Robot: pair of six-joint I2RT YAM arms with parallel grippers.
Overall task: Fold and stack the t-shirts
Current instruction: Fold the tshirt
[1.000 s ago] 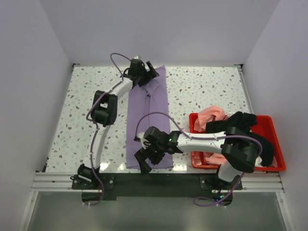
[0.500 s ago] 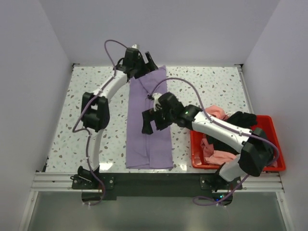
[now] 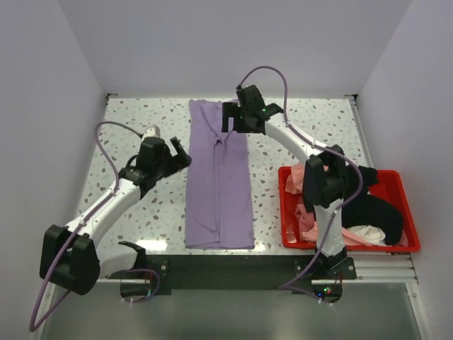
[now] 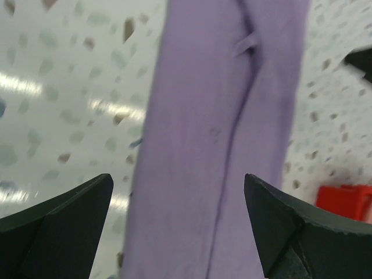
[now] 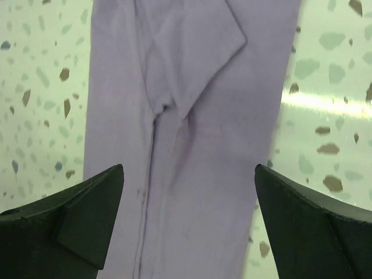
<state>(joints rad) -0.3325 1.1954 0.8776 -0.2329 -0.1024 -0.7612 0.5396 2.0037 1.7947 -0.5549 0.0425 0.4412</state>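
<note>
Purple t-shirt (image 3: 219,184) lies folded in a long strip on the speckled bench (image 3: 163,212). Left pincer (image 3: 180,152) beside it and right pincer (image 3: 228,119) over its far end are both spread wide.

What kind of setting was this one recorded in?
Probably a lab test cell, not a home: bare white walls box in a speckled table, an aluminium rail edges it, and shirts sit in a red bin.
</note>
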